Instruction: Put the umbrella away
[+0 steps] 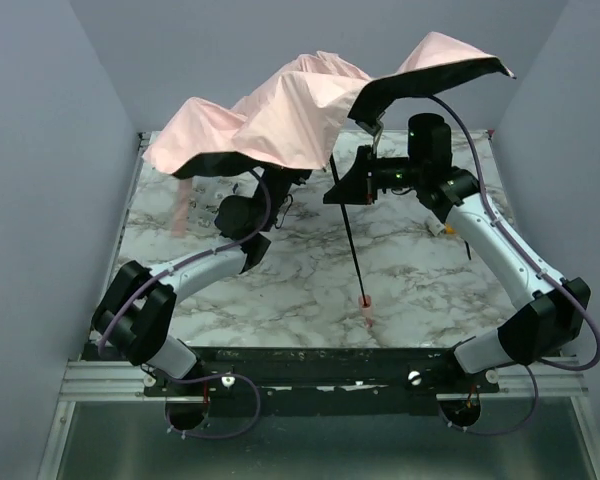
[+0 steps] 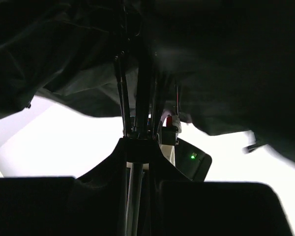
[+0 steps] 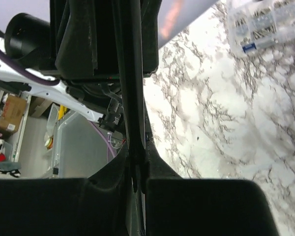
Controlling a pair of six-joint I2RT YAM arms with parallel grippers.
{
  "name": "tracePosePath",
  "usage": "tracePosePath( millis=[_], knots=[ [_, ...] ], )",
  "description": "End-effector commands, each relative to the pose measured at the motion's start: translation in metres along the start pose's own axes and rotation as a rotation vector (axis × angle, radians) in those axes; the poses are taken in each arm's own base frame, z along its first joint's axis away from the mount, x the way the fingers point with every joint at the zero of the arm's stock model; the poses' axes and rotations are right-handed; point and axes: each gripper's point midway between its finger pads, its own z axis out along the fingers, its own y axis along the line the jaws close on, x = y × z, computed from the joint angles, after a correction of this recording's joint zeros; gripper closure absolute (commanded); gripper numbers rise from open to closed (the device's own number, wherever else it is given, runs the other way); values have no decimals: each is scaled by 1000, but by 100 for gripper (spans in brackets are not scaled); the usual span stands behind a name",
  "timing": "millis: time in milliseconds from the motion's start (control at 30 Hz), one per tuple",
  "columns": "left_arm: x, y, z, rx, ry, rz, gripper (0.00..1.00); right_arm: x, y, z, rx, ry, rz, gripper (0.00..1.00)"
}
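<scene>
From above, the umbrella [image 1: 280, 120] is open, with its pink top spread over both grippers and its small handle [image 1: 364, 300] hanging above the table [image 1: 300, 290] below them. The right gripper [image 1: 338, 193] is pinched tight on the thin shaft [image 1: 350, 245], which looks meant to keep it standing. The left gripper [image 1: 283, 180] reaches under the cloth beside it. In the left wrist view it is squeezed on the shaft just under the ribs [image 2: 120, 88], likely to pull the top closed. In the right wrist view a clear box [image 3: 258, 24] lies well past the gripper; it seems to hold small bits, too blurry to name
</scene>
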Motion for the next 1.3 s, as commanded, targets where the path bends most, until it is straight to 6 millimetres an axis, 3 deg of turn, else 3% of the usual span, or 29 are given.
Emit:
tracePosePath(
  millis=[0,133,267,400,500,567,733,967,1267],
  knots=[
    [104,-9,-41,10,332,-183,100,-53,-47,-9,233,-184,-141,99],
    [110,1,-53,-34,332,-202,100,-59,-54,-21,263,-213,-138,100],
    [137,13,-67,-92,377,-234,100,-60,-61,-24,269,-220,-132,100],
    [157,15,-70,-110,410,-269,100,-53,-65,-21,254,-201,-126,100],
    [157,17,-69,-123,388,-268,100,-49,-61,-21,220,-190,-131,99],
    [147,18,-69,-125,335,-260,100,-44,-60,-21,205,-181,-135,97],
    [105,20,-51,-140,196,-209,100,-24,-59,-22,195,-152,-131,73],
    [45,22,-27,-149,22,-101,100,1,-42,-27,137,-119,-124,42],
    [10,20,-8,-137,-57,28,100,28,-23,-31,58,-68,-54,28]
  ],
)
